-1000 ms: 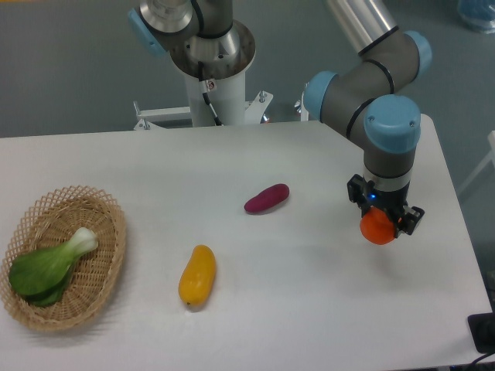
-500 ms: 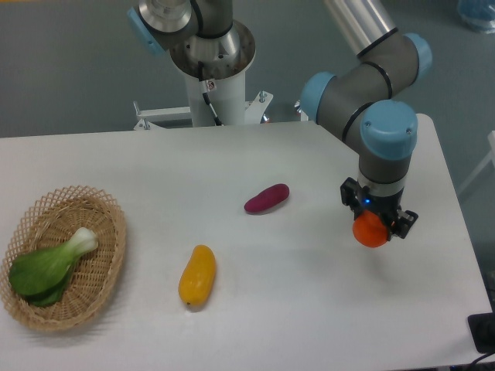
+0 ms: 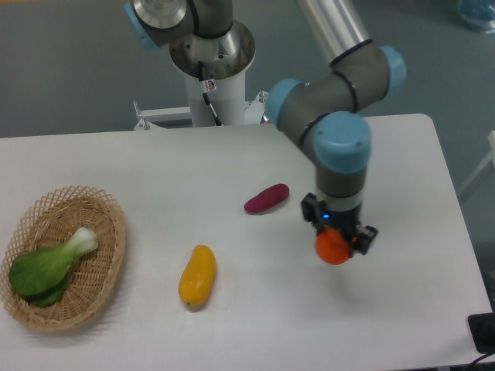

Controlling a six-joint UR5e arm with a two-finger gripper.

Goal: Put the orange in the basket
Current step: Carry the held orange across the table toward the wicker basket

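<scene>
My gripper (image 3: 335, 241) is shut on the orange (image 3: 332, 248), a small round orange-red fruit, and holds it above the white table right of centre. The fingers are mostly hidden behind the fruit and the wrist. The woven wicker basket (image 3: 108, 270) lies at the far left of the table, well away from the gripper. A green leafy vegetable (image 3: 50, 265) lies inside the basket.
A purple oblong vegetable (image 3: 267, 198) lies on the table just up and left of the gripper. An elongated yellow fruit (image 3: 197, 276) lies between the gripper and the basket. The robot's base (image 3: 210, 58) stands at the table's far edge.
The arm has carried the orange leftward and slightly toward the front, from the table's right side to right of centre. The other objects have not moved.
</scene>
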